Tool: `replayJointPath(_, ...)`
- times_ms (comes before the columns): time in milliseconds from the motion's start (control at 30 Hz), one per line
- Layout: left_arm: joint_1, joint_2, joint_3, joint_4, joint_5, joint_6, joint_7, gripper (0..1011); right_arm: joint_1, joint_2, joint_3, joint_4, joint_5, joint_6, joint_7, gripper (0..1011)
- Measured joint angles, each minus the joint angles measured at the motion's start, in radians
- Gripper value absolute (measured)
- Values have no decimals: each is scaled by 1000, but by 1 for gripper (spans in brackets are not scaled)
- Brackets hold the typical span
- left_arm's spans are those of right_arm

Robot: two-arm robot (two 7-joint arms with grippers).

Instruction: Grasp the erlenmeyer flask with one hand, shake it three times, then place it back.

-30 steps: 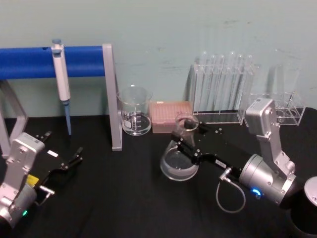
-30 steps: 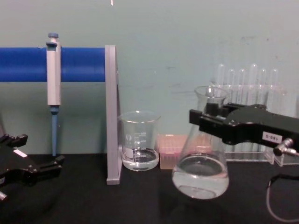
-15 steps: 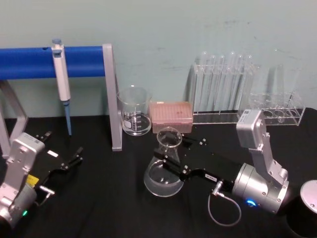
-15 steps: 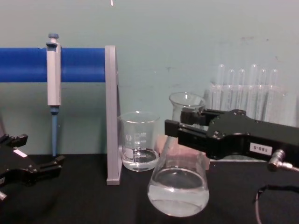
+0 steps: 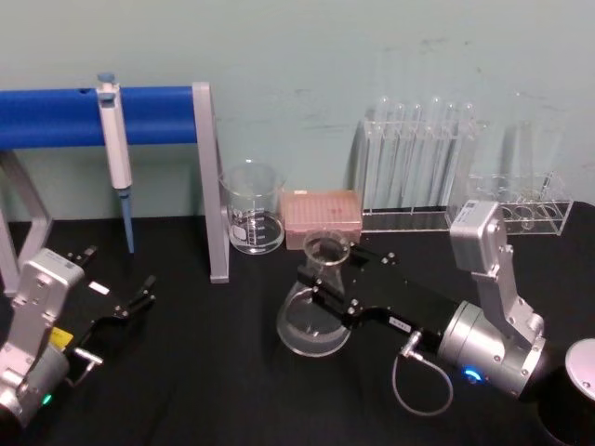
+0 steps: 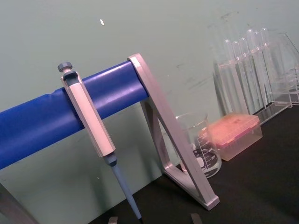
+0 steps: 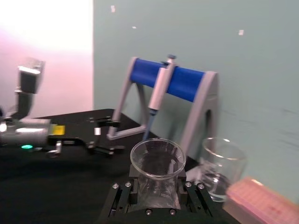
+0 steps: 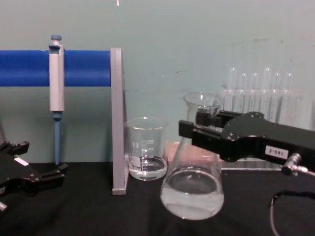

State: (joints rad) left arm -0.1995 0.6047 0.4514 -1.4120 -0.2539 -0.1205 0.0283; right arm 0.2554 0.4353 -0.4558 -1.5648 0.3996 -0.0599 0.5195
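R claw [image 5: 327, 271] pinches the neck of the erlenmeyer flask [image 8: 192, 194], which is slightly tilted w/ a little clear liquid, base low over the black tabletop [image 5: 204, 372], just in front of the pink tip box [image 5: 321, 212] & near the beaker [image 5: 252, 218]; L claw [image 5: 119, 269] sits spread, far left.

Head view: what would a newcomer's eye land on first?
The right gripper, shut on the neck of the erlenmeyer flask in the middle, a little clear liquid in its base. Next, the blue bar at back left with a pipette hanging from it; the left gripper sits open at front left.
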Motion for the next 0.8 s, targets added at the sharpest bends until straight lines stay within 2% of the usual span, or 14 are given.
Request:
replayJointPath(200, 0, 0, 0, 0, 0, 0, 0, 1001, -15, -15, 29, 0, -20, 0, -68, 457)
replayJointPath(400, 0, 0, 0, 0, 0, 0, 0, 1001, -34, -37, 82, 1, -58, 15, -165, 457)
replayJointPath(433, 0, 0, 0, 0, 0, 0, 0, 1001, -34, -37, 82, 1, -58, 15, -165, 457)
replayJointPath(533, 0, 0, 0, 0, 0, 0, 0, 1001, -41, -45, 115, 4, -74, 26, -209, 457)
replayJointPath(800, 0, 0, 0, 0, 0, 0, 0, 1001, -63, -57, 177, 6, -101, 50, -277, 457)
